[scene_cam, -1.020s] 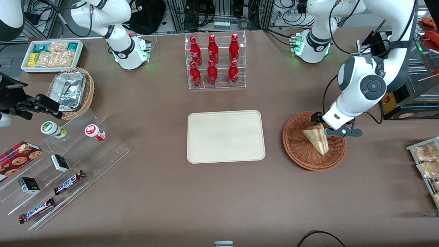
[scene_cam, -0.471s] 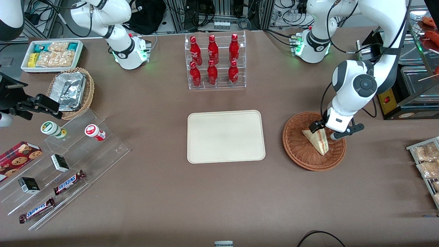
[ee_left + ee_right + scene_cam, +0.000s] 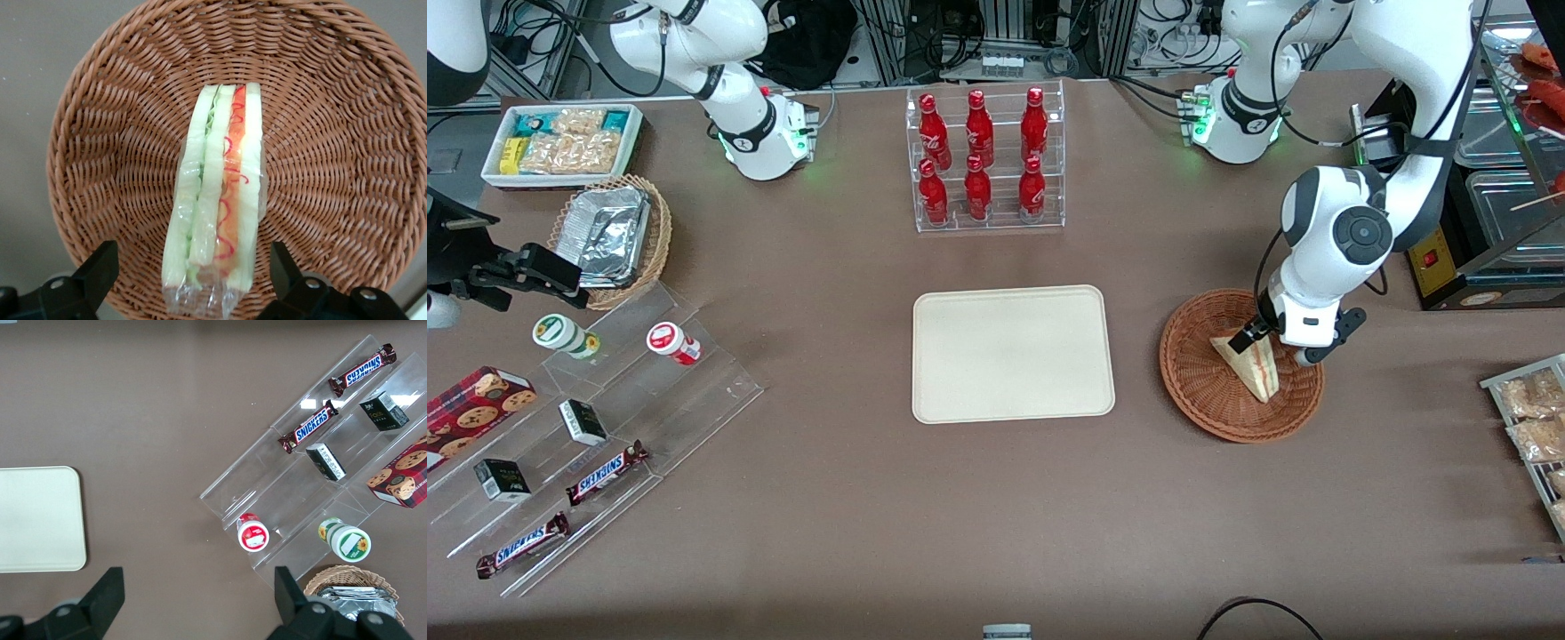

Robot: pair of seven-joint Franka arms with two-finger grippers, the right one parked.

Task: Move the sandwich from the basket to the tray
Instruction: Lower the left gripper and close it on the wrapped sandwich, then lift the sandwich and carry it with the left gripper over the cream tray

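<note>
Sandwich (image 3: 217, 200) lying in the basket (image 3: 100, 133), wrapped in clear film, with its layered cut edge (pale bread, green, then orange and red filling) turned up toward my wrist camera. Its long axis runs straight out from below my fingers: the end nearest my gripper (image 3: 193, 273) lies below the gap, and the rest reaches toward the basket's middle.

My gripper stands open, one finger (image 3: 97, 270) above either flank of the sandwich, each clear of the film and not yet touching it. The closing line therefore crosses the sandwich's thin dimension, bread face to bread face, which I judge to be the grip this move turns on (a squeeze along the long axis would find nothing to hold).

From the front, my gripper (image 3: 1272, 347) is low over the basket (image 3: 1200, 391), at the part of the sandwich (image 3: 1249, 366) farther from the camera; the wedge's point lies nearer the camera. The tray (image 3: 1012, 353) rests on the worktop (image 3: 996, 498) beside the basket, toward the parked arm's end, and is bare.

Judged stage: fingers lined up above the sandwich, closing not yet made; lift and carry across to the tray remain.
</note>
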